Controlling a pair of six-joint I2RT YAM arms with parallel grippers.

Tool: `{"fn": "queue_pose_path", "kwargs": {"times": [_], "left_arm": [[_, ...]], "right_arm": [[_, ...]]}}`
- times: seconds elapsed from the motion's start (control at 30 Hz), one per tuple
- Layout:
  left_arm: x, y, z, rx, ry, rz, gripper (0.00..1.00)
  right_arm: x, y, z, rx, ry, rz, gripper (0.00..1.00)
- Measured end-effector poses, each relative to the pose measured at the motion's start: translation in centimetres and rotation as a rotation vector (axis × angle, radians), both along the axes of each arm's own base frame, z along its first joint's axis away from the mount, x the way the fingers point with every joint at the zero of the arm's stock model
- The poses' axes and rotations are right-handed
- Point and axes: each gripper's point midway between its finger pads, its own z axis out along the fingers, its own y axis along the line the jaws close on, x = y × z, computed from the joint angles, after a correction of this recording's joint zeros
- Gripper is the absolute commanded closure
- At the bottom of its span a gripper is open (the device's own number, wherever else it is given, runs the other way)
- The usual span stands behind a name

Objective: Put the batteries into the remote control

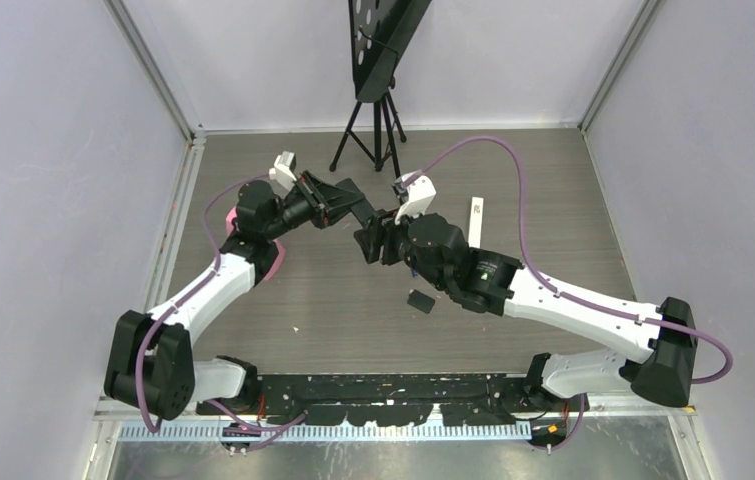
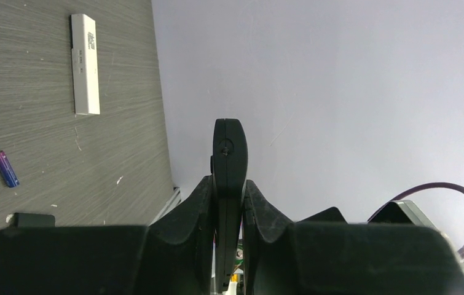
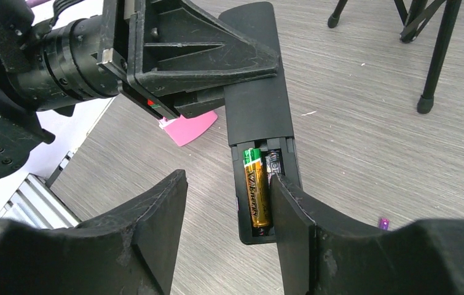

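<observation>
Our right gripper point(image 3: 228, 181), jaws parted, alone shows the orange-yellow cylindrical battery point(image 3: 257, 192) inside the slim black remote point(image 3: 259, 104) our left gripper point(image 2: 228, 183) clamps.

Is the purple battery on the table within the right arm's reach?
Probably yes. The right tool stands open and empty, and the small purple cylindrical battery lies uncovered on the grey table nearby. The slim black remote, held by the left tool, is not between them.

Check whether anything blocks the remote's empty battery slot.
No cover or object blocks it. The bay of the remote is open, one battery fills one slot, and the empty slot lies beside it. Only a finger of the right tool overlaps its lower end.
</observation>
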Motion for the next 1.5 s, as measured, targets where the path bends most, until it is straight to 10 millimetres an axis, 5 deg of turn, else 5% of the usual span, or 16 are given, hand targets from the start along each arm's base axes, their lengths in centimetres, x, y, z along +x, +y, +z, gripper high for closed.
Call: {"fn": "queue_pose_path", "kwargs": {"times": [0.73,1.5], "left_arm": [[-0.2,0.2,0.7,-0.003,-0.032,0.008,1.00],[-0.2,0.2,1.4,-0.001,-0.092,0.006,1.00]], "right_arm": [[0.8,-1.4,1.6,0.182,0.144,-0.029,0.36],[0.6,-1.9,1.9,0.060,0.074,0.028,0.35]]}}
